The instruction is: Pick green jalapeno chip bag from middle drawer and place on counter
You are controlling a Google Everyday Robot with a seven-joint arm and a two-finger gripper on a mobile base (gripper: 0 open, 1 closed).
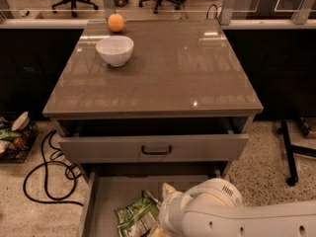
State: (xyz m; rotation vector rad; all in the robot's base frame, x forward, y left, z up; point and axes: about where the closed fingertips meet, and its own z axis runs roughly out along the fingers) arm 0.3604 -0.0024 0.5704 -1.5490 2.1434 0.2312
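The green jalapeno chip bag (136, 216) is crinkled and sits in the open middle drawer (111, 191) at the bottom of the camera view, near the drawer's centre. My gripper (161, 209) is at the bag's right edge, at the end of my white arm (212, 214), which reaches in from the lower right. The arm hides the bag's right part and the contact between them. The glossy grey-brown counter (168, 73) lies above the drawers.
A white bowl (114, 50) and an orange fruit (116, 22) stand on the counter's back left. The drawer with a black loop handle (156, 149) is pulled out slightly above the middle drawer. Black cables (44, 177) and a basket (12, 139) lie on the floor to the left, and a black stand leg (289, 152) to the right.
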